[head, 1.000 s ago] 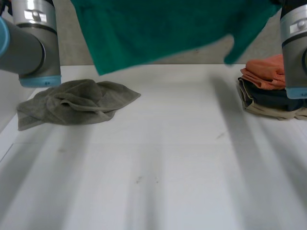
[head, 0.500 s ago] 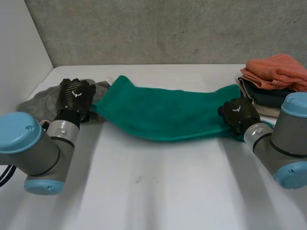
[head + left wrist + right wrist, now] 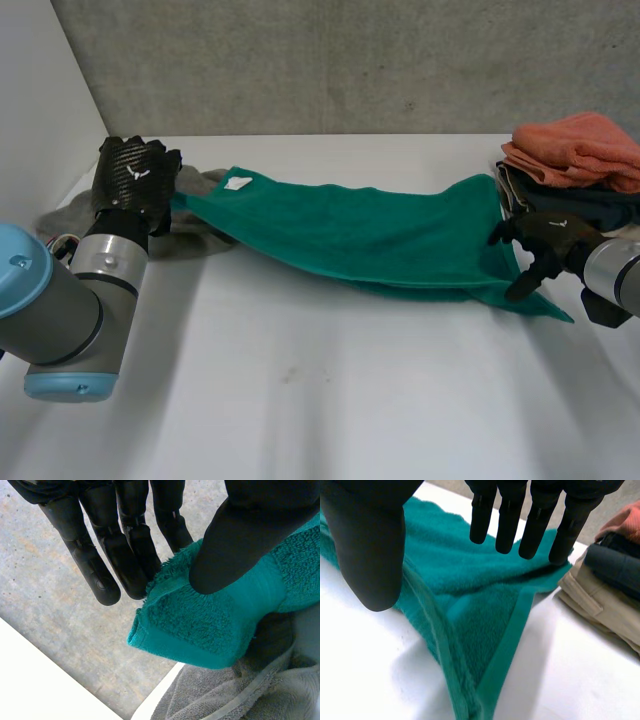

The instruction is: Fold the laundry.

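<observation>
Head view puts our left hand at one end corner of the green towel. Its wrist view shows thumb and fingers pinching that corner, held well above a crumpled grey towel that lies under and beside the hand. From there the green towel stretches across the table to our right hand, lying mostly flat with a layer doubled under its near edge. Our right hand hovers over the towel's other end with fingers straight and thumb apart, holding nothing.

We judge the step to be spreading the towel flat before the first fold. Next, the pinched corner wants setting down clear of the grey towel, which crowds it. Just beyond the right hand, a stack of folded clothes sits close to the towel's edge, leaving little room on that side.
</observation>
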`<state>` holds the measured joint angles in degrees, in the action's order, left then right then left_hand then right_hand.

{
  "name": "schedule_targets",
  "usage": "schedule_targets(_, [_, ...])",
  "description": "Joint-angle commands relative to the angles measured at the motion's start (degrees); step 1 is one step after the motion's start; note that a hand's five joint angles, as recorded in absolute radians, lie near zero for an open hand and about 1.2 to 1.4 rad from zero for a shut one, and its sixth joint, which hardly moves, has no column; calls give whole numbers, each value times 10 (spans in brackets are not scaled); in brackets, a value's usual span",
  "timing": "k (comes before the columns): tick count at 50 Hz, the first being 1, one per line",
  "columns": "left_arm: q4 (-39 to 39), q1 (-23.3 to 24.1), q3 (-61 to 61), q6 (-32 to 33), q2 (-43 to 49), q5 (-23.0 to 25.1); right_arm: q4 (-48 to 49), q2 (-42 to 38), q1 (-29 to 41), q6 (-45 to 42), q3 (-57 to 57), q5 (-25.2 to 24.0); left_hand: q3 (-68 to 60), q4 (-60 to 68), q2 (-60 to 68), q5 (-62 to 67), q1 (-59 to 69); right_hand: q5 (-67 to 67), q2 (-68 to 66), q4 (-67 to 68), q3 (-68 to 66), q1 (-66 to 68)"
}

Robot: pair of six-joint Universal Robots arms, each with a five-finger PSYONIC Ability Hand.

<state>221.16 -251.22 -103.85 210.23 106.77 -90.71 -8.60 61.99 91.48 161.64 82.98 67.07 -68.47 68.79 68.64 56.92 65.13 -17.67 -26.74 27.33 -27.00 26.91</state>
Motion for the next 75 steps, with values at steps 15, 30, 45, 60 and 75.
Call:
schedule_targets(15, [-72, -8, 5, -10, -19, -2, 30, -14, 1, -86, 44, 9, -115, 112, 114, 131, 149, -523, -533, 527, -530, 531])
schedule_targets(30, [-505, -37, -103, 106, -263, -6, -184, 297, -56, -402, 183, 34, -115, 112, 114, 131, 149, -523, -533, 527, -530, 531])
schedule_targets(45, [-453, -40, -154, 185, -218, 0, -167, 254, -63, -462, 242, 39, -115, 112, 114, 131, 149, -523, -533, 527, -530, 531])
schedule_targets(60, [-250, 5, 125, 175, 98, -9, 89, 37, 33, -340, 75, 121, -115, 112, 114, 131, 149, -523, -533, 527, -530, 531])
schedule_targets(75, [-255, 36, 378, 176, 291, -80, 132, -157, 99, -337, -157, 177, 539, -543, -541, -524, -506, 56, 47, -53, 49, -49])
